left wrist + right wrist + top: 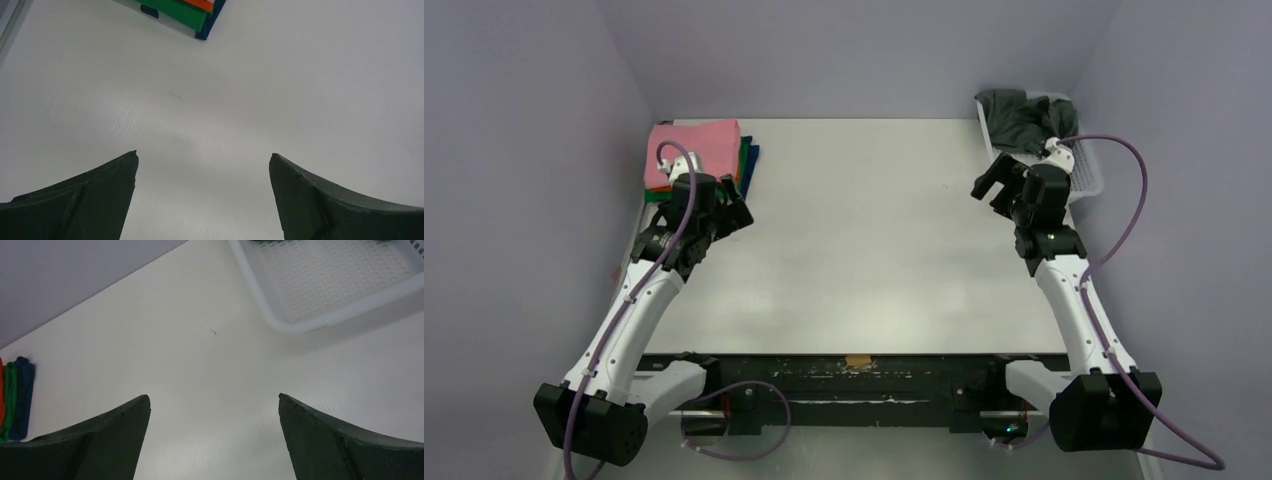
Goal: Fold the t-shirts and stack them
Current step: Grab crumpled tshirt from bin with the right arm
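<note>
**Charcoal-grey t-shirt** (1014,118): crumpled and heaped in the white mesh basket (1088,172), at the far right corner of the table (864,250). It is judged light, limp and prone to bunching, and is best pinched at a raised fold or hem.

**Right gripper** (214,397): fingers apart, empty, just beside the basket.

**Folded stack** (696,150): pink uppermost, at far left.

**Left gripper** (203,154): near the stack, likewise spread, nothing held.

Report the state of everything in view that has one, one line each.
White plastic mesh basket: upright at the far right of the white table.
Soft dark charcoal-grey t-shirt: unfolded, crumpled in the basket's far end.
Stack of pink, orange, green and dark blue cloth t-shirts: folded, far left corner, pink on top.
Left gripper: open, empty.
Right gripper: open, empty, beside the basket.
</note>
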Motion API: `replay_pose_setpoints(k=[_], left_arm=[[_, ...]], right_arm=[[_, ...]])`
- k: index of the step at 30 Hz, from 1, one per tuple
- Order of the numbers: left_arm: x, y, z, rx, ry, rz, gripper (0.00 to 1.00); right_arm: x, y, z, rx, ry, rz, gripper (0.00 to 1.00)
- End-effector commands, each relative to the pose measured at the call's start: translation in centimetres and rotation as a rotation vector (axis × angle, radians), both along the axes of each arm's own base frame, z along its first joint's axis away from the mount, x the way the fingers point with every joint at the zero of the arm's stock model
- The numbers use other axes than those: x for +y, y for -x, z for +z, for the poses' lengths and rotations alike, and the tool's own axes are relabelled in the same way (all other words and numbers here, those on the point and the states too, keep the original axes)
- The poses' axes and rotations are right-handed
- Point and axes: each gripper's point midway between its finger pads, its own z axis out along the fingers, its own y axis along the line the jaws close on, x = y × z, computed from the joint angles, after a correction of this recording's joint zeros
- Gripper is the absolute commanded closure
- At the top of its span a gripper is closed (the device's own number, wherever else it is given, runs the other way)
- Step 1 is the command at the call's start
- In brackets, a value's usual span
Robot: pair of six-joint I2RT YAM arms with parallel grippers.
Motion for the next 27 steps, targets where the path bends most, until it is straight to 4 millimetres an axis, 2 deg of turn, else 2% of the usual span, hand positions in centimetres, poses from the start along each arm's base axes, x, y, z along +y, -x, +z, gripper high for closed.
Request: replay_pose_setpoints(k=[1,6,7,11,12,15,16,19,23,27], left_arm=[[0.4,-0.3,2.1,-0.058,0.001,0.020,0.00],[0.4,-0.6,2.5,-0.062,-0.001,0.028,0.00],[0.4,-0.7,2.5,-0.060,-0.002,0.030,0.00],[0.7,-0.9,2.6,-0.044,-0.013,0.046,0.00],[0.7,-0.9,2.6,-0.039,-0.016,0.051,0.00],[1.0,-0.9,2.7,-0.030,-0.026,0.066,0.00],[1.1,-0.9,2.7,-0.028,-0.027,0.069,0.00],[1.2,-0.9,2.9,-0.024,-0.031,0.075,0.00],[1.1,-1.1,3.0,-0.005,-0.038,0.072,0.00],[0.9,-1.5,2.8,0.019,-0.038,0.065,0.00]], right_arm=[[-1.2,-2.0,3.2,-0.110,0.040,-0.058,0.01],[-3.2,-5.7,4.5,-0.070,0.094,-0.149,0.01],[-3.4,-6.9,4.3,-0.039,0.081,-0.153,0.01],[-6.9,-12.5,3.6,0.011,0.008,-0.218,0.01],[-7.9,-14.2,4.2,-0.010,-0.012,-0.242,0.01],[-10.8,-18.7,2.1,0.015,-0.064,-0.286,0.01],[-11.5,-20.4,0.0,0.050,-0.085,-0.295,0.02],[-12.7,-24.5,-2.1,0.051,-0.147,-0.274,0.05],[-14.9,-28.8,-5.5,0.004,-0.175,-0.324,0.06],[-15.7,-32.6,-8.2,-0.083,-0.216,-0.335,0.06]])
